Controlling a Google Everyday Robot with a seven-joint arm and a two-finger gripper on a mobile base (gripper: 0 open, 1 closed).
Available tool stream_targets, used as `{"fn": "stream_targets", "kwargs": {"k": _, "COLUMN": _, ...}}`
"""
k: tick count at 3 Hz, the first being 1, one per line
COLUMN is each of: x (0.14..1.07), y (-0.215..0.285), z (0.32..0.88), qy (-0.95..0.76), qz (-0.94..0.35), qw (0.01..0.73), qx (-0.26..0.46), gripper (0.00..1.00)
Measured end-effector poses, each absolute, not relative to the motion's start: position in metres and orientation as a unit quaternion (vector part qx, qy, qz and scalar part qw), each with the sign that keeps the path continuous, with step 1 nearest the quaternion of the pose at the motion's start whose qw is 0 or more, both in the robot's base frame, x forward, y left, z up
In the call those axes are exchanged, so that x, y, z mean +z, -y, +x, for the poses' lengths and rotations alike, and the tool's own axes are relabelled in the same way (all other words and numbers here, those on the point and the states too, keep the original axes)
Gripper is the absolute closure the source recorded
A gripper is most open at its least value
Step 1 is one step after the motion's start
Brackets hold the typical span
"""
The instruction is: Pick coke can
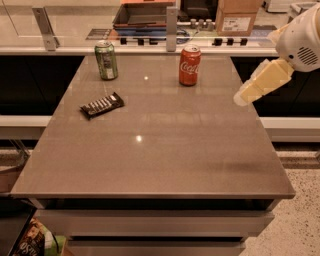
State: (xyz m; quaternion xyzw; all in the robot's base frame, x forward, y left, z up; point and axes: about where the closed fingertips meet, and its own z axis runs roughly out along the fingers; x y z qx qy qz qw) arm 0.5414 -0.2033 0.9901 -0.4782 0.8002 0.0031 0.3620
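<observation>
The coke can [190, 65], red with white script and a silver top, stands upright at the far middle of the grey table [160, 150]. My gripper [257, 85] is a pale yellow piece on a white arm. It hangs in the air over the table's right edge, to the right of the can and a little nearer to me, well apart from it. It holds nothing that I can see.
A green can [106, 60] stands at the far left of the table. A flat dark candy bar wrapper [102, 105] lies left of centre. Behind the table runs a counter with a cardboard box [239, 15] and a tray [145, 15].
</observation>
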Motion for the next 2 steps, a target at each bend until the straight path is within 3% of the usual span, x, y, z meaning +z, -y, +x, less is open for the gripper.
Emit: {"fn": "stream_targets", "kwargs": {"k": 2, "x": 0.992, "y": 0.209, "z": 0.597, "qy": -0.793, "qz": -0.389, "qw": 0.467, "qx": 0.029, "gripper": 0.0}}
